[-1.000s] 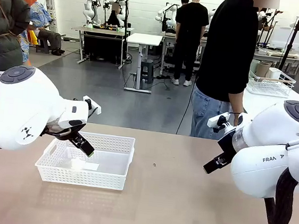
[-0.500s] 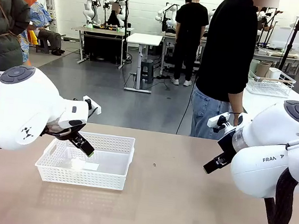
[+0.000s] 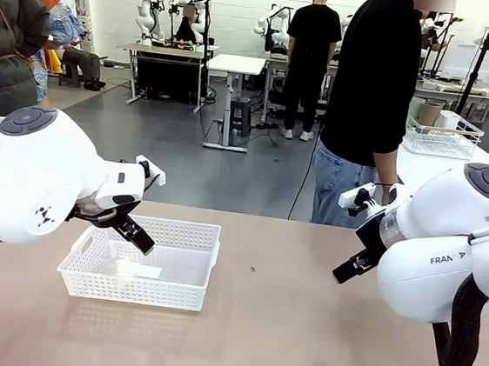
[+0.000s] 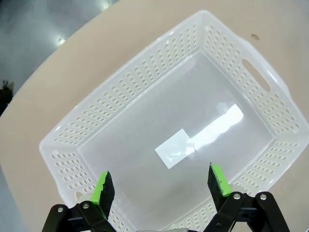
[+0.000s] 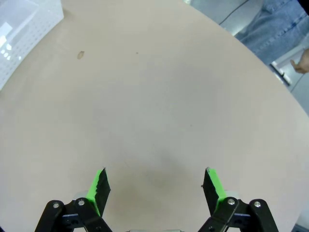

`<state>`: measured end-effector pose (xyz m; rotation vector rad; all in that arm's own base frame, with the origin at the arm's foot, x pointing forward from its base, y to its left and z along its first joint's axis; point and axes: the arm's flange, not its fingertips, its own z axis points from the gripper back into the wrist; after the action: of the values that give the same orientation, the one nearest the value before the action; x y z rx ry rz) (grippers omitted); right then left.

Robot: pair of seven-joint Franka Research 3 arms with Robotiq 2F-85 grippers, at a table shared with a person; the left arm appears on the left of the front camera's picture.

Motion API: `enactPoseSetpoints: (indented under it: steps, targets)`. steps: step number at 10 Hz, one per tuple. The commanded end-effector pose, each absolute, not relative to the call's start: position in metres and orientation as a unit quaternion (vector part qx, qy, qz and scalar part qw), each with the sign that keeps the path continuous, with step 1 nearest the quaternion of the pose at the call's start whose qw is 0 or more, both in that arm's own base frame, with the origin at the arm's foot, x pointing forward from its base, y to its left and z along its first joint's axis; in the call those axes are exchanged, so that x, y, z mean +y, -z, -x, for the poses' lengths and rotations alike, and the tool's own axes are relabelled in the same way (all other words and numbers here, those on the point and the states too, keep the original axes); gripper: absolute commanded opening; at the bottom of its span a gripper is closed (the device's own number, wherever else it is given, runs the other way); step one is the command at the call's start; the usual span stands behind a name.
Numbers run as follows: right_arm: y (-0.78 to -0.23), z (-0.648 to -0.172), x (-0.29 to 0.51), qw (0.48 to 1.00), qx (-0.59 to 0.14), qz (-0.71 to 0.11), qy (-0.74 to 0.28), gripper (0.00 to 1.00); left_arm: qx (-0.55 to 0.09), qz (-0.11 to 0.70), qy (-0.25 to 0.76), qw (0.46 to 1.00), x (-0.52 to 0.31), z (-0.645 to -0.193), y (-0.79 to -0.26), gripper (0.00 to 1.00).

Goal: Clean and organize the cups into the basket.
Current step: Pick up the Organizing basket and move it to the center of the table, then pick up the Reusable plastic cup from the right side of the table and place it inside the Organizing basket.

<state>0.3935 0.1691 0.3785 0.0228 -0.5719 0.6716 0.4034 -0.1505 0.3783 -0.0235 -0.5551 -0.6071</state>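
White lattice-sided basket point(image 3: 137, 290), upright, at left of tan table point(image 3: 299, 329), white label point(image 4: 175, 149) inside

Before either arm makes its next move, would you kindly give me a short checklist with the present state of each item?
1. Left gripper open and holding nothing: ok; it hovers over the basket.
2. Right gripper open and holding nothing: ok; it is above the table.
3. Basket upright on the table: ok.
4. Basket has room: ok; a white label lies on its floor.
5. Cup within reach: not ok; a tan cup-like shape stands far off in a wire basket behind the person.
6. Person's hand away from both grippers: ok; it hangs at the table's far edge.
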Motion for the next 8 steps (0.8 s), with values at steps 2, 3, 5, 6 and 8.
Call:
enactPoseSetpoints:
  steps: [2, 3, 5, 6, 8]
  targets:
    - [-0.425, -0.338, 0.166, 0.912, -0.217, -0.01, -0.348, 1.0, -0.227, 0.031, 0.291, 0.929, -0.139, -0.357, -0.439, 1.0]
    - [-0.435, -0.317, 0.164, 0.918, -0.171, -0.015, -0.359, 1.0, -0.199, 0.047, 0.308, 0.929, -0.134, -0.331, -0.46, 1.0]
    - [-0.442, -0.284, 0.153, 0.93, -0.095, 0.033, -0.353, 1.0, -0.133, 0.011, 0.336, 0.932, -0.128, -0.285, -0.476, 1.0]
    - [-0.443, -0.268, 0.148, 0.929, -0.076, 0.04, -0.359, 1.0, -0.106, -0.01, 0.354, 0.929, -0.124, -0.266, -0.476, 1.0]
    - [-0.444, -0.252, 0.142, 0.928, -0.064, 0.055, -0.363, 1.0, -0.038, -0.08, 0.378, 0.922, -0.12, -0.247, -0.469, 1.0]
